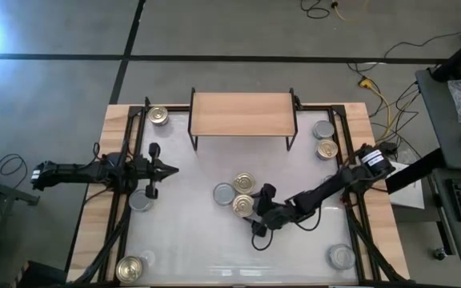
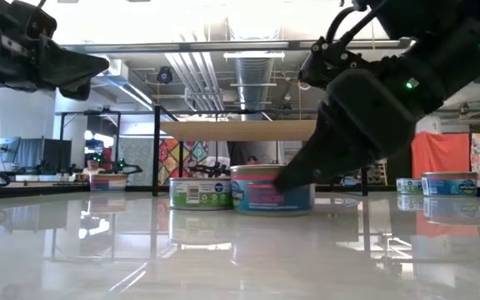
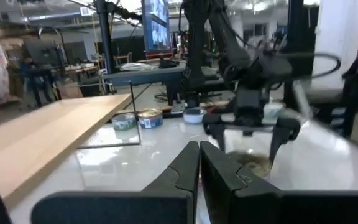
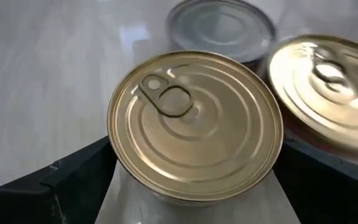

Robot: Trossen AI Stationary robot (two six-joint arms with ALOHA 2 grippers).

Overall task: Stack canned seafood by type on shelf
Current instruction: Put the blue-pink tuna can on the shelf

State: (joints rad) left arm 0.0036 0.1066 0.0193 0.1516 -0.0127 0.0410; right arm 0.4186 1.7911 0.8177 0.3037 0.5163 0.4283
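Note:
The light-wood shelf (image 1: 242,114) stands on black legs at the table's far middle, its board bare. Three tins cluster mid-table: a gold pull-ring tin (image 4: 194,127), a second gold tin (image 4: 328,87) touching it, and a silver-topped tin (image 4: 222,28) beyond. My right gripper (image 1: 246,210) is low at the first gold tin, one finger on each side. My left gripper (image 1: 173,170) hangs shut above the table's left half, touching nothing. It also shows in the left wrist view (image 3: 199,155). My right gripper is open around the gold pull-ring tin, not gripping it, one finger (image 4: 73,174) by one side and the other finger (image 4: 319,171) by the opposite side, at the tin's widest part. The fingers come slanting down from the table's right. The tin (image 2: 272,190) stands flat on the table.
Other tins stand around the table: gold at the far left corner (image 1: 158,115), silver (image 1: 323,129) and gold (image 1: 327,148) at the far right, silver at the left (image 1: 141,200), gold at the near left (image 1: 132,268), silver at the near right (image 1: 341,257).

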